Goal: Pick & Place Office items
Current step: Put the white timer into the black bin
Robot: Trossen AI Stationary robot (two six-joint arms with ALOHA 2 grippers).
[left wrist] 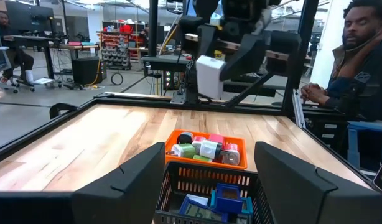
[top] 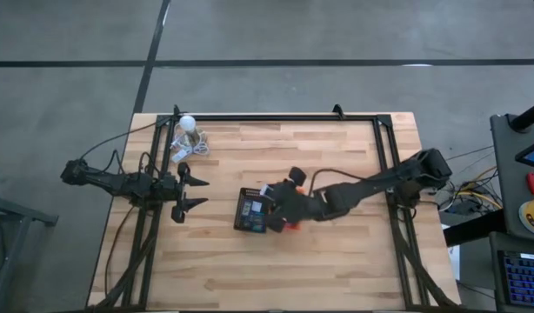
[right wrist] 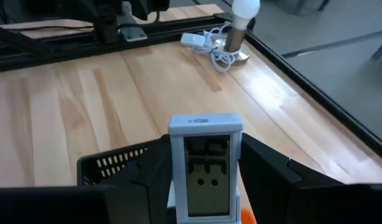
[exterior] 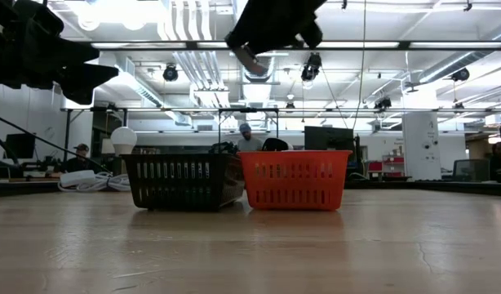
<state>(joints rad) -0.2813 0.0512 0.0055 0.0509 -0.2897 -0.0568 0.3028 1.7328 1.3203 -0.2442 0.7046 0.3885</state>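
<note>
My right gripper hangs over the two trays at the table's middle, shut on a white rectangular office item with a grey screen. The left wrist view shows this item high above the trays. The black tray holds blue pieces. The orange tray holds white, green, pink and red pieces, and in the high view it is mostly hidden under my right gripper. My left gripper is open, up in the air to the left of the black tray. My right gripper pinches the white item between its two fingers, one on each long side, with its screen face toward the wrist camera. The fingers reach from the table's right. The item is lifted clear above the black tray's rim.
A white ball lamp with coiled cable stands near the far left corner. A black frame rail runs along the far edge and the sides. Bare wood lies near and left of the trays. A person sits beyond the right edge.
</note>
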